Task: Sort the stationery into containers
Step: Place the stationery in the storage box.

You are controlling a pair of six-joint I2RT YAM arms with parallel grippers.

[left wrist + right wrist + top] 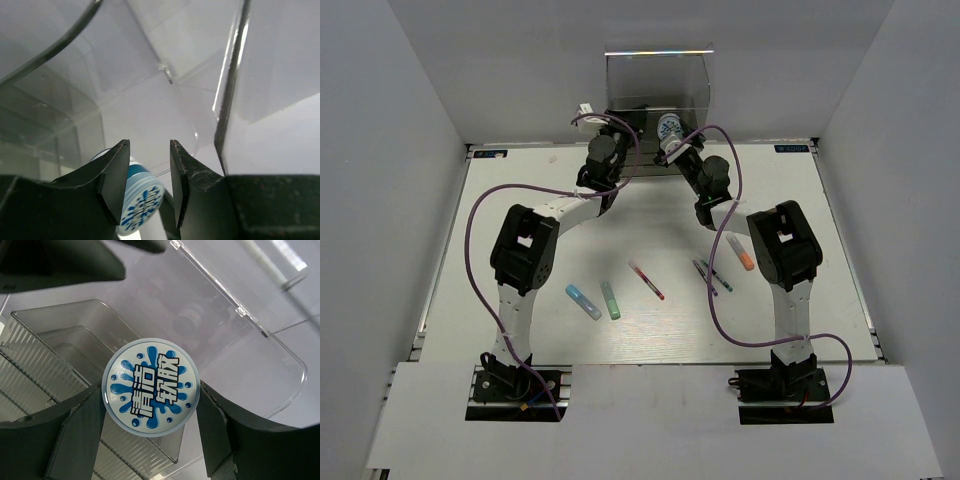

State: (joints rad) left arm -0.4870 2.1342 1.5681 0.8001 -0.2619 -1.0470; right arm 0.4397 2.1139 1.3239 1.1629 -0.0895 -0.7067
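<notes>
While right jaws clamp blue-and-white jar (150,387) on both sides, left jaws parted, gripping nothing, jar just beyond them

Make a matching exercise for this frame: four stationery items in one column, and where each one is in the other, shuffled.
Column one:
1. jar
2. red pen
3. orange-tipped marker
4. green marker

Column two:
A. lying next to the light-blue marker
B. between the fingers of the right gripper, at the clear box
C. lying close to the right arm
D. lying by itself in the middle of the table

Pairs: 1-B, 2-D, 3-C, 4-A
</notes>
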